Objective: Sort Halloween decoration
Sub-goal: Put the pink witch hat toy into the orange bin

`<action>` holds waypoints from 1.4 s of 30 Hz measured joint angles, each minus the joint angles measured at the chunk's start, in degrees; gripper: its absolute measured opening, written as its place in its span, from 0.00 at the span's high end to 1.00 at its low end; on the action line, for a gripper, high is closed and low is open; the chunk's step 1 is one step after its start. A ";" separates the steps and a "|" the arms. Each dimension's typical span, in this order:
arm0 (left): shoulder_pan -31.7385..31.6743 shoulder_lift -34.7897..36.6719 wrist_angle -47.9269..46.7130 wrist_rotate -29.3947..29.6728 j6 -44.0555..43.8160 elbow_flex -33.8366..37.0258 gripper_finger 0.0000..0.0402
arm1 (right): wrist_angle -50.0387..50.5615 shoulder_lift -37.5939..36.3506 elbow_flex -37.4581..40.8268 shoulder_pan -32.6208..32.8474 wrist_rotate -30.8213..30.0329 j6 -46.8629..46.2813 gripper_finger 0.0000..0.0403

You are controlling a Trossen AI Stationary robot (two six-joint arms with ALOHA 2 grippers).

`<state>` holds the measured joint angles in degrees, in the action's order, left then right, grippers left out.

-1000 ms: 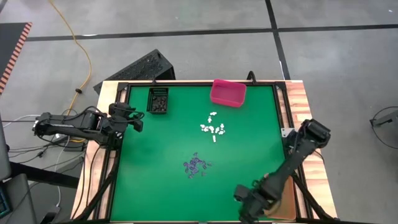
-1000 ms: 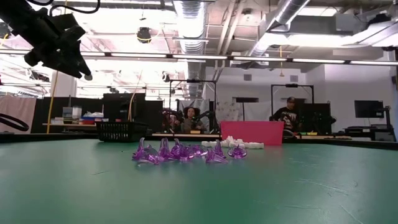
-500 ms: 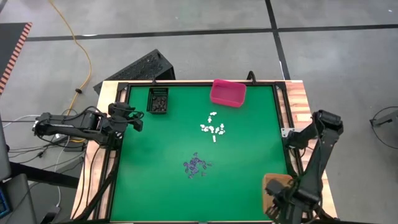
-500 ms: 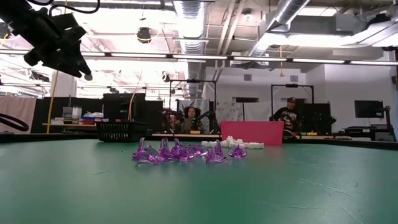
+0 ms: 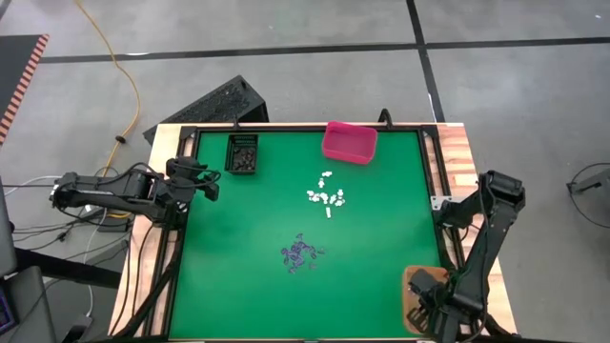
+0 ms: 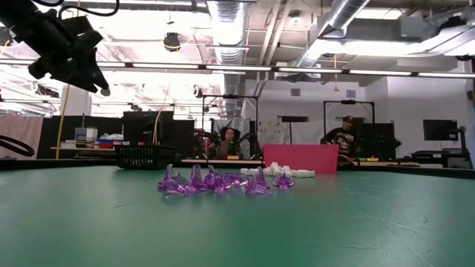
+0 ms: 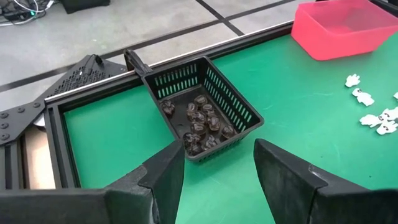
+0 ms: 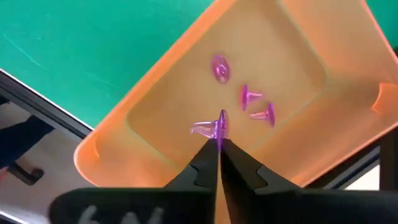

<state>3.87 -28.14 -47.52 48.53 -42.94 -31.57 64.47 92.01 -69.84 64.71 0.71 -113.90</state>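
Right gripper [image 8: 219, 144] hangs low by the table's near right corner, fingers nearly together. Left gripper [image 7: 217, 163] sits parked at the left edge, fingers partly open.

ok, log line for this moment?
right tool: over orange bin, pinching purple trinket | bin: three purple inside | left tool: open, near black basket | purple pile remains

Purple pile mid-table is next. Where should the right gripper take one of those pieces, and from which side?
Judging from the low view, the purple trinkets stand with wide bases on the mat and thin points up. Pinching a point from straight above looks best. The pile is tightly clustered, so start with an outer piece on the side facing the orange bin, where the right gripper hangs now.
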 joint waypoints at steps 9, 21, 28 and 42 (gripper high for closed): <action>0.00 0.01 0.01 0.15 0.15 0.00 0.54 | -0.30 0.00 0.19 0.52 0.89 0.21 0.79; 0.01 0.02 0.01 0.13 0.07 0.00 0.54 | -10.11 -3.80 0.19 -17.28 -14.68 24.27 0.78; 0.01 0.00 0.00 -1.74 -0.02 0.00 0.54 | -22.84 -1.61 0.19 -33.28 -16.27 58.38 0.78; 0.01 0.00 -0.16 -2.23 0.00 0.00 0.55 | -36.51 6.85 0.19 -46.99 -6.05 85.84 0.76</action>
<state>3.88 -28.14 -47.68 46.30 -42.94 -31.57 27.96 98.86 -69.65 17.72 -5.34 -28.06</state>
